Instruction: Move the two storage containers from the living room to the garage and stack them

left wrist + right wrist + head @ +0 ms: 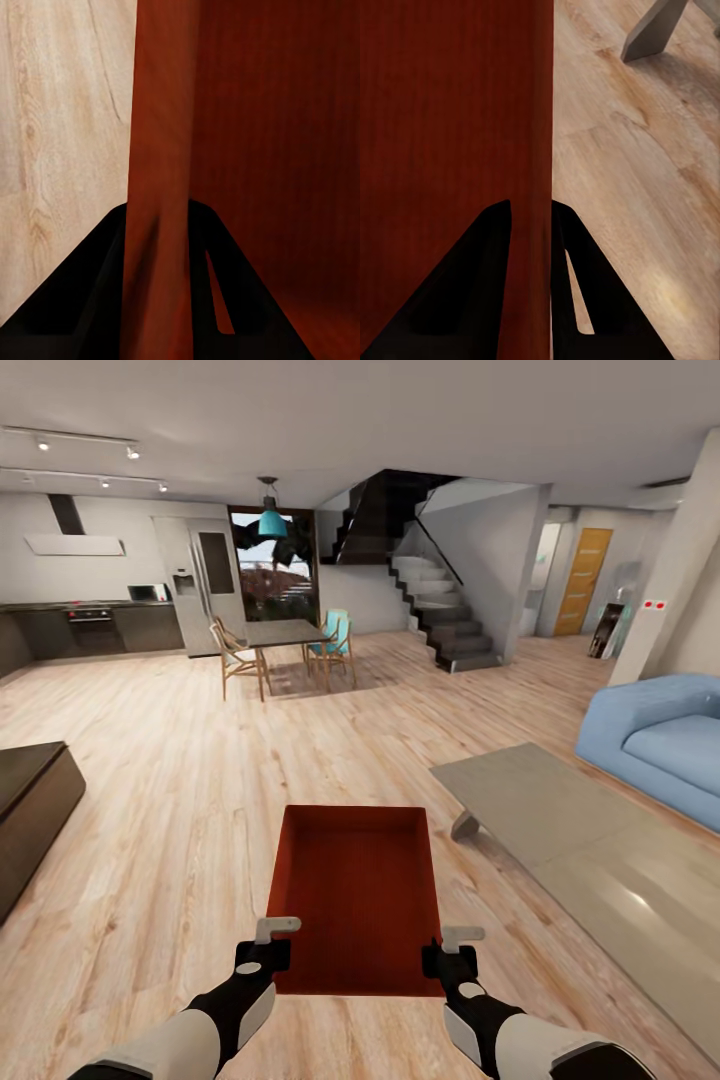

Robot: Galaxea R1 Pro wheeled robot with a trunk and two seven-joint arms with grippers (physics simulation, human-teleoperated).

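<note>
Step in hand, as judged: carrying phase. One storage container [355,890] is held between both arms in the living room; the garage is not in sight, so the transport looks to be early on. Next move calls for driving the base across the open plank floor [170,780] with both grips kept level, steering between the furniture left and right.

Left to right:

- Far left, near: a dark low cabinet [30,810], flat top, blocky. Far behind it, a dark kitchen run and a grey fridge [205,590].
- Left gripper [268,950]: fingers closed down on the container's left wall. In the left wrist view the thin wall [157,187] passes between the two black fingers [82,300], one inside the bin, one outside.
- Centre: the container is rectangular, open-topped, orange-red, thin plain walls, matte interior, empty. It hangs just ahead of the robot, over the floor. Far beyond it, a dining table with wooden chairs [285,645], then a dark staircase [440,610].
- Right gripper [455,952]: likewise pinched on the right wall [529,150], black fingers [457,292] straddling it.
- Right: a low grey table [560,830], smooth slab top, angled leg. Far right: a blue sofa [660,740], rounded and soft-looking.

Floor: light wood planks, visible grain, slight sheen.
</note>
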